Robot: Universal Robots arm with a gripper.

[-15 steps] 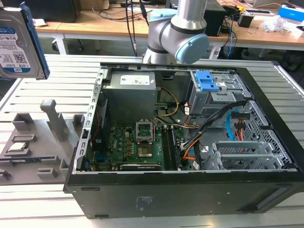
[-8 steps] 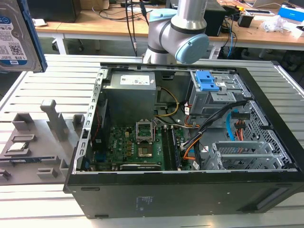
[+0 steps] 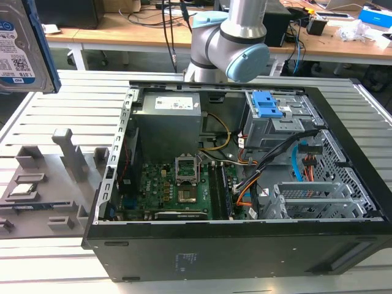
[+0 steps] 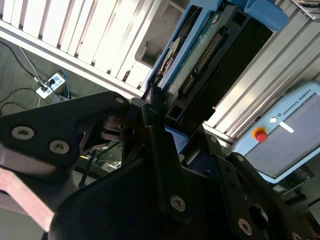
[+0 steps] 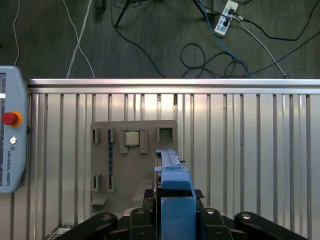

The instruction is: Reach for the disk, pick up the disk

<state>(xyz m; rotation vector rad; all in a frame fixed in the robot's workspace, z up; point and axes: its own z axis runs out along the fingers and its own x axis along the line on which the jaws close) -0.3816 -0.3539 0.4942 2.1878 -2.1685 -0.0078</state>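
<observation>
Disk: the disk (image 3: 21, 46) rides high at the exterior view's left, up in the air. Its white-and-blue label faces the camera and a blue bracket runs down its edge. It is well apart from the open computer case (image 3: 245, 177).
Hand: the hand (image 5: 177, 205) is pinching the disk edge-on, with dark jaws pressed against both sides of the blue bracket. The second wrist view shows the same clamp on the near end of the disk, green circuit board showing along its side.
Under the hand: in the first wrist view a grey fixture plate (image 5: 115, 165) lies on the slatted aluminium bench (image 5: 250, 150), and the held disk overlaps one corner of it. A small square chip (image 5: 131, 138) sits in one of the plate's pockets.
Arm: the robot arm (image 3: 236, 43) stands just behind the far wall of the case.
Case: it lies on its side with the panel off and the motherboard (image 3: 177, 190) exposed. A blue latch tab (image 3: 267, 104) sits on the drive cage.
Pendant: a teach pendant (image 5: 10, 135) with a red button rests at the bench edge.
Floor: cables and a power strip (image 5: 226, 12) lie past the bench.
</observation>
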